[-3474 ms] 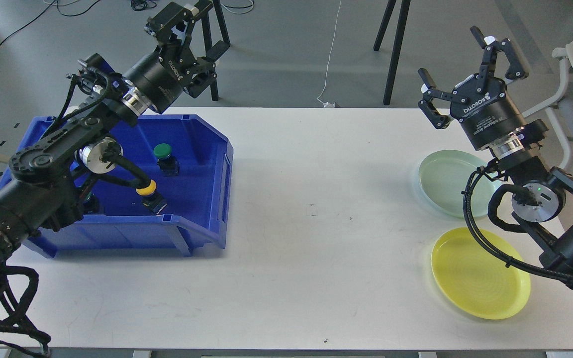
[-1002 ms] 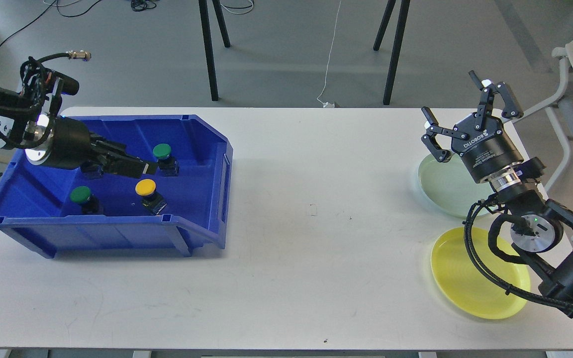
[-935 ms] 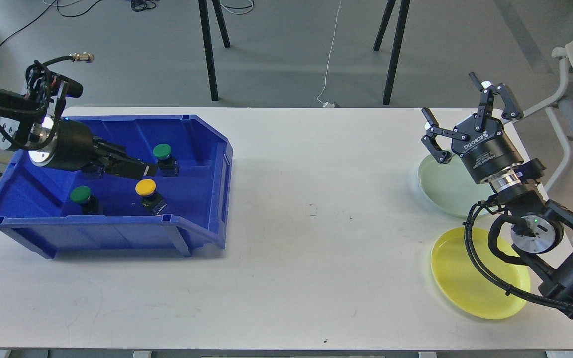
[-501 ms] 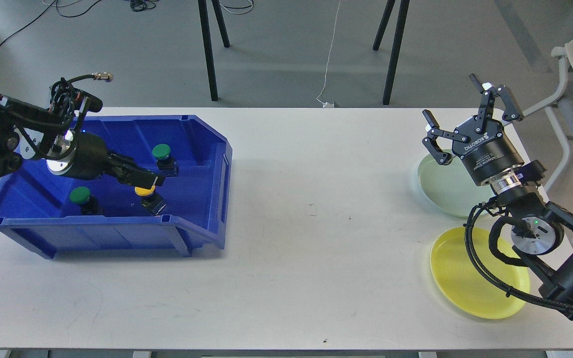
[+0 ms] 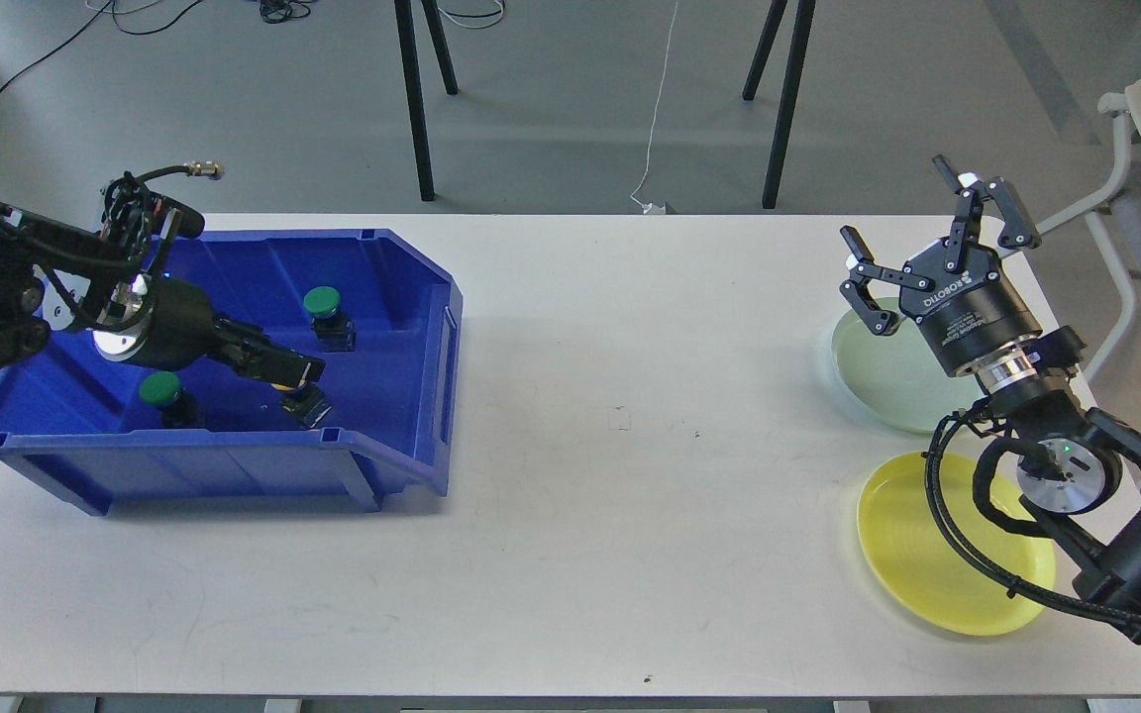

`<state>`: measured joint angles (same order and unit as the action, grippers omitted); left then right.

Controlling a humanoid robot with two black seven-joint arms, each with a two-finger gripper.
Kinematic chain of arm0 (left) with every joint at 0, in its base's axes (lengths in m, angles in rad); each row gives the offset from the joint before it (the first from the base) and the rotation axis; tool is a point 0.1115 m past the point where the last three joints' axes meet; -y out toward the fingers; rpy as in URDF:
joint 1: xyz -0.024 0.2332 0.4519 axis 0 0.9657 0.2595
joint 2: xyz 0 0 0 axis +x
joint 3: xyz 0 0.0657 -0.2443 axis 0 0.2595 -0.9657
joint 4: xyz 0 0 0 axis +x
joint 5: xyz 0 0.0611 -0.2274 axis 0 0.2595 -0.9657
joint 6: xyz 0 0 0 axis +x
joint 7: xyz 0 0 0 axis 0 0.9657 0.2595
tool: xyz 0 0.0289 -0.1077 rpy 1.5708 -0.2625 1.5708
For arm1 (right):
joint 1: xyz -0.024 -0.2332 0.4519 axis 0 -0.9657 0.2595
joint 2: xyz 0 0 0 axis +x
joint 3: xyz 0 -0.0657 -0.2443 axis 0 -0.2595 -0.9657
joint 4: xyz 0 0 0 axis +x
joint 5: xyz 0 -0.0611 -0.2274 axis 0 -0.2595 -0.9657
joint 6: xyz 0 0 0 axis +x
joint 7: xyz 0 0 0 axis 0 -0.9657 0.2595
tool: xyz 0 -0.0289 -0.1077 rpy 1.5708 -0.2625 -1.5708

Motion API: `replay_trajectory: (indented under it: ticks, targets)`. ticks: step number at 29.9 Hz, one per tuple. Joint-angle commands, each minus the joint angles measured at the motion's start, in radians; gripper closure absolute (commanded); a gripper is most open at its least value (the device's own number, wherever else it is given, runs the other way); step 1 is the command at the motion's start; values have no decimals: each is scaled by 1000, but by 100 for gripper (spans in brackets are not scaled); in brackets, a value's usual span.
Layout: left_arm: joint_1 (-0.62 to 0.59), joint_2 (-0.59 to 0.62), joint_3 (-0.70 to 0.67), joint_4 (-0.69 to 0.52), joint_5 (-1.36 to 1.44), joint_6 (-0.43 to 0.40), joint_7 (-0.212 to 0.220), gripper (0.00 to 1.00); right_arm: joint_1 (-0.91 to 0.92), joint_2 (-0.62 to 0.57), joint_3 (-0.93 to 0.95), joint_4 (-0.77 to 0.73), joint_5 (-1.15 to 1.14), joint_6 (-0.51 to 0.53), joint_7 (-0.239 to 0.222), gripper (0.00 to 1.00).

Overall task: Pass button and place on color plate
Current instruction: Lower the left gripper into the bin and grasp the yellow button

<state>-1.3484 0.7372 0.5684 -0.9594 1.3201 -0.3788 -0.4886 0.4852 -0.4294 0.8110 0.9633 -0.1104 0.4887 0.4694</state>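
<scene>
So the pickup step is in hand here. At the left of the frame, the robot's left claw (image 5: 298, 371) is down inside the blue plastic bin (image 5: 402, 297), sitting right over the yellow push button (image 5: 301, 396), with only the button's dark base poking out below the tips. From this angle the fingers blur into one dark shape, so it can't be told whether they're spread or already pinched on the button.

Two green push buttons are also in the bin: one (image 5: 321, 302) toward the back, one (image 5: 160, 389) at the lower left, neither touched.

Over at the right, the right claw (image 5: 927, 248) hangs above the counter (image 5: 630, 446) with its fingers spread wide and nothing in them, near the pale green round plate (image 5: 878, 381). The yellow round plate (image 5: 927, 564) is below that, bare.

The next move probably calls for a firm pinch on the yellow button, a lift clear of the bin wall, then a carry to mid-counter for the handoff. Yellow plate looks like the destination.
</scene>
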Motion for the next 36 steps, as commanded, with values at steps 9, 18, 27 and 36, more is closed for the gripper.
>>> replay_trajectory:
  ticks: [9, 18, 27, 36]
  targets:
    - [32, -35, -2, 31, -9, 1, 0, 0, -14, 0, 0, 0, 0, 0, 2, 1]
    - [55, -70, -1, 61, -4, 1, 0, 4, -26, 0, 2, 2, 0, 0, 2, 1]
    - [66, -73, -1, 80, -2, 12, 0, 50, -34, -2, 2, 3, 2, 0, 2, 1]
    - [66, -70, -2, 79, -7, 31, 0, 96, -40, -2, 2, 6, 2, 0, 2, 1]
